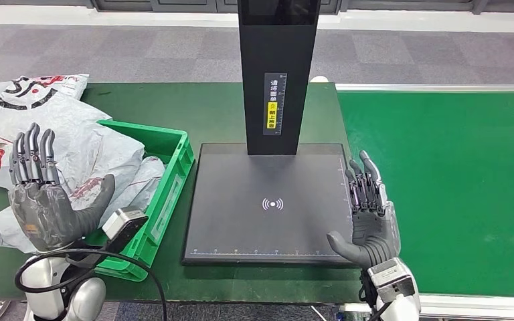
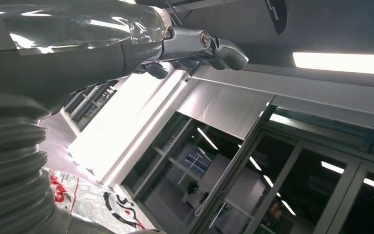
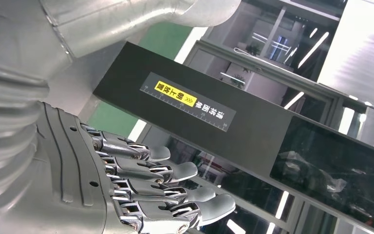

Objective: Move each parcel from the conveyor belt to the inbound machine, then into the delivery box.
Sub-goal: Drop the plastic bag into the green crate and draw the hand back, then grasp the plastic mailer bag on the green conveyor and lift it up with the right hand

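Observation:
The inbound machine is a black flat scan plate (image 1: 268,200) with a tall black post (image 1: 278,73) rising from its far edge; nothing lies on the plate. Left of it a green delivery box (image 1: 167,194) holds white-grey plastic parcels (image 1: 87,154) that spill over its left side. The green conveyor belt (image 1: 442,180) runs along the right and carries no parcel. My left hand (image 1: 47,194) is raised in front of the box, palm open, fingers up, holding nothing. My right hand (image 1: 369,217) stands open at the plate's right edge, also empty. The right wrist view has its fingers (image 3: 165,185) spread below the post (image 3: 190,105).
A white parcel with red and black print (image 1: 33,90) lies on the green table left of the box. Grey carpet runs beyond the table. A white rail (image 1: 442,87) borders the belt's far side.

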Robot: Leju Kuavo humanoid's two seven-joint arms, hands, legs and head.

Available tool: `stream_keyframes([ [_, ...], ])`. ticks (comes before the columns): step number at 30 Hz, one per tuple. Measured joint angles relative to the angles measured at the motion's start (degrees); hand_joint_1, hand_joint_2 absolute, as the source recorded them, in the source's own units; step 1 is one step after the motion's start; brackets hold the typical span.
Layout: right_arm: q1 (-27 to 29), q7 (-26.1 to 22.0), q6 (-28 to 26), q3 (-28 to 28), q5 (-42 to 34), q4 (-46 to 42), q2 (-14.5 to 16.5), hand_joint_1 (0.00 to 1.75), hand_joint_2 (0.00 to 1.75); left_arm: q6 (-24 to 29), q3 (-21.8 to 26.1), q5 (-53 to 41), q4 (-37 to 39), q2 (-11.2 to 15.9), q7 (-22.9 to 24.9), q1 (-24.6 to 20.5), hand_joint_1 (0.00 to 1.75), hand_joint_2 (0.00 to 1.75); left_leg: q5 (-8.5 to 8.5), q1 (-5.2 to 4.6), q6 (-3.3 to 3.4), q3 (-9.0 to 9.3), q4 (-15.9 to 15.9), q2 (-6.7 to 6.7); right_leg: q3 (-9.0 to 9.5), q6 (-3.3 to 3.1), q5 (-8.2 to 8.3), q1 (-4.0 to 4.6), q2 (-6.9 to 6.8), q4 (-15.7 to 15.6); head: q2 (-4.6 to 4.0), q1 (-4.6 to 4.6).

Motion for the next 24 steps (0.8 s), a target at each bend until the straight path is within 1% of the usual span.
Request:
stream_keyframes([
  [3,0.02,-0.04,-0.10,-0.01,-0.03,0.01,0.00,0.00,1.75,2.74,-0.39,2.64,-0.28,0.02,-2.56,0.01,0.00,1.75,0.00,0.00,0.00,0.00,0.00,0.00,0.00,0.00,0.00,0.00,0.00,0.00,0.00,0.00],
  [7,0.09,-0.56,-0.56,-0.01,-0.39,0.02,0.00,0.00,1.75,8.02,-2.17,7.15,-1.57,0.26,-8.25,0.02,0.00,1.75,0.00,0.00,0.00,0.00,0.00,-0.01,0.01,0.00,0.00,0.00,-0.01,0.00,0.00,0.00],
  [9,0.02,-0.68,-0.78,-0.01,-0.65,0.07,0.00,0.00,1.75,8.65,-3.33,11.01,-2.29,0.40,-12.18,0.07,0.00,1.75,0.00,0.00,0.00,-0.01,0.00,-0.01,0.01,0.00,0.00,0.00,-0.01,0.00,0.00,0.00],
  [12,-0.54,0.16,-1.66,-0.01,0.20,0.56,0.00,0.00,1.75,7.55,-5.75,18.81,-3.36,0.69,-18.95,0.51,0.00,1.75,0.00,0.00,0.00,-0.01,0.00,0.00,0.01,0.00,0.00,0.00,0.00,0.00,0.00,0.00],
  [13,-0.91,1.66,-3.15,-0.06,1.94,1.01,0.00,0.00,1.75,7.11,-6.58,20.80,-3.70,0.75,-20.85,0.81,0.00,1.75,0.00,0.00,0.00,0.00,0.00,0.00,0.01,0.00,0.00,0.00,0.00,0.00,0.00,0.00],
  [14,-1.38,4.50,-6.01,-0.28,5.38,1.84,0.00,0.00,1.75,6.98,-7.34,22.26,-4.01,0.78,-22.64,1.17,0.00,1.75,0.00,0.00,0.00,0.00,0.00,0.00,0.01,0.00,0.00,0.00,0.01,0.00,0.00,0.00],
  [17,-3.41,16.19,-19.33,-2.78,20.40,7.39,-0.07,0.00,1.75,8.07,-9.30,25.43,-4.82,0.79,-28.29,2.31,0.00,1.75,0.01,0.00,0.03,0.01,0.00,-0.02,0.03,0.01,0.01,-0.02,-0.03,0.00,0.00,0.00],
  [18,-4.20,18.58,-23.07,-4.26,24.00,9.93,-0.24,0.00,1.75,8.46,-9.82,26.28,-5.03,0.79,-29.84,2.68,0.00,1.75,0.02,0.00,0.04,0.01,0.01,-0.04,0.04,0.03,0.02,-0.04,-0.06,0.00,0.00,0.00],
  [20,-5.58,20.87,-28.13,-7.75,28.30,14.98,-0.94,0.00,1.75,8.83,-10.66,27.83,-5.28,0.79,-32.13,3.21,0.00,1.75,0.04,-0.01,0.08,0.00,0.01,-0.09,0.06,0.06,0.04,-0.08,-0.11,-0.01,0.00,0.00],
  [24,-7.22,24.22,-33.33,-14.47,34.45,22.78,-2.36,0.00,1.75,8.92,-11.08,30.56,-5.25,0.73,-35.11,3.47,0.00,1.75,0.01,-0.06,0.11,-0.01,0.02,-0.11,0.06,0.08,0.05,-0.10,-0.11,-0.01,0.00,0.00],
])
